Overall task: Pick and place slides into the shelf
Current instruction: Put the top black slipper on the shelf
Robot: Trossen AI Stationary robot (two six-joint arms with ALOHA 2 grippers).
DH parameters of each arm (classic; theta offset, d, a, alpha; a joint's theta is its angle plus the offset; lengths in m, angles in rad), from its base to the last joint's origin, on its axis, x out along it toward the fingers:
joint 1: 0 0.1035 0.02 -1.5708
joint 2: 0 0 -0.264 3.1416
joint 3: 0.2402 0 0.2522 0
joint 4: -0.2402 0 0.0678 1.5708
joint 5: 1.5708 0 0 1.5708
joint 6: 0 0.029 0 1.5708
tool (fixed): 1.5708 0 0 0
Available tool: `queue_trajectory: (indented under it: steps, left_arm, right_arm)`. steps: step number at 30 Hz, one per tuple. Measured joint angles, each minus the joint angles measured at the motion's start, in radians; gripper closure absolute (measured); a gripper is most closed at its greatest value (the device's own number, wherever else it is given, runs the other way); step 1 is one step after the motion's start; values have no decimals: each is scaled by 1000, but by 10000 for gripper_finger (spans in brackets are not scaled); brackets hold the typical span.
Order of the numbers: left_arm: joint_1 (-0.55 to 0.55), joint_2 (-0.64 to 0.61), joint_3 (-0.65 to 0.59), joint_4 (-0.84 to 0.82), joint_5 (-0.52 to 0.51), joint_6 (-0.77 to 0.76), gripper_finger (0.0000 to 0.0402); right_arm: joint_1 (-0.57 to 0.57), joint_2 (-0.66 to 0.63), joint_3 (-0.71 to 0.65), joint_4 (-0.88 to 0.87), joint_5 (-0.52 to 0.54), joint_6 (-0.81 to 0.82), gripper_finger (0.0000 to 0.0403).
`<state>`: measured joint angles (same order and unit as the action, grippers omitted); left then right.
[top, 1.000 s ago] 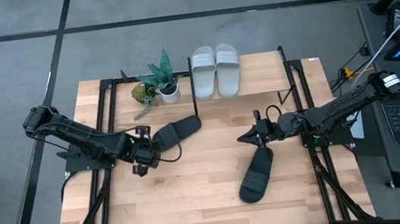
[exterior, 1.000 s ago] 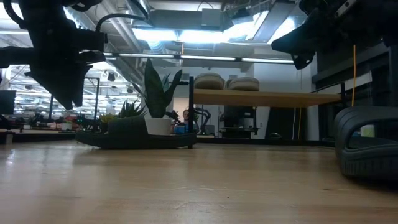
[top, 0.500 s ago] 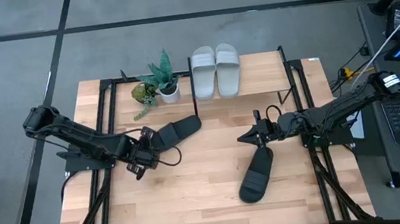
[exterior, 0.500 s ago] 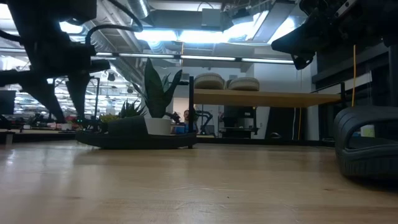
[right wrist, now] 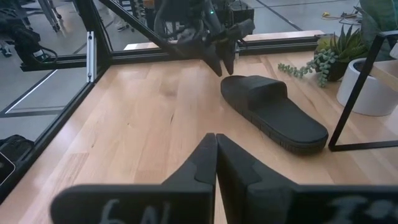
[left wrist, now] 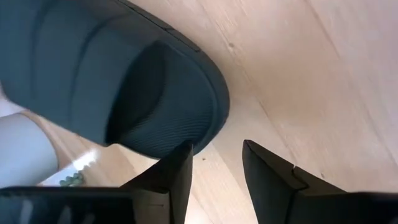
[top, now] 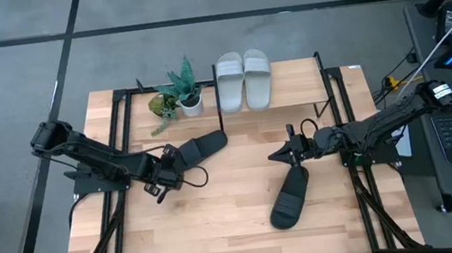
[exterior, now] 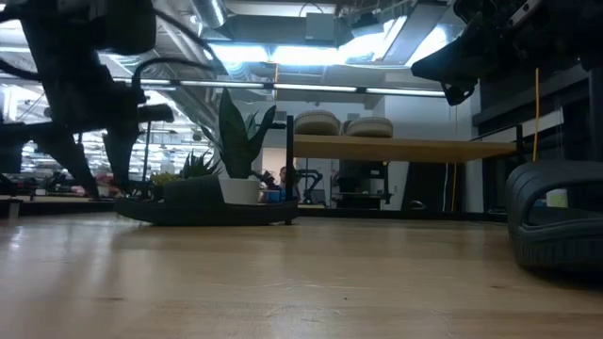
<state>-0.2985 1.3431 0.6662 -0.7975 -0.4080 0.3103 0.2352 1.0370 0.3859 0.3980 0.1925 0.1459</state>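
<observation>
two pale slides [top: 244,79] shelved, two black ones left
left gripper [top: 170,161] spread just off one black slide's [top: 198,147] toe; right gripper [top: 284,155] pressed together above the other [top: 290,198]

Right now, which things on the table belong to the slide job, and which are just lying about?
Job:
- two pale slides on the shelf
- black slide by the open left claw
- black slide near the shut right claw

Lying about:
- potted plant
- small succulent
</observation>
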Motion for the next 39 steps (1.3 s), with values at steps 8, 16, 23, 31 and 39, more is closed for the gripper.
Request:
queue_trajectory:
  steps: [8, 16, 23, 31, 39]
  left_arm:
    - [4, 59, 0, 26, -116, 27, 275]
    - [37, 59, 0, 52, -34, 20, 275]
    - [45, 59, 0, 140, -5, 21, 276]
    - [47, 59, 0, 342, 29, 99, 276]
    - [48, 88, 0, 472, 60, 154, 276]
  right_arm:
    - [0, 0, 0, -5, 0, 0, 391]
    - [0, 0, 0, -7, 0, 0, 391]
    - [0, 0, 0, -7, 0, 0, 391]
    - [0, 0, 0, -7, 0, -1, 391]
    - [0, 0, 0, -7, 0, 1, 391]
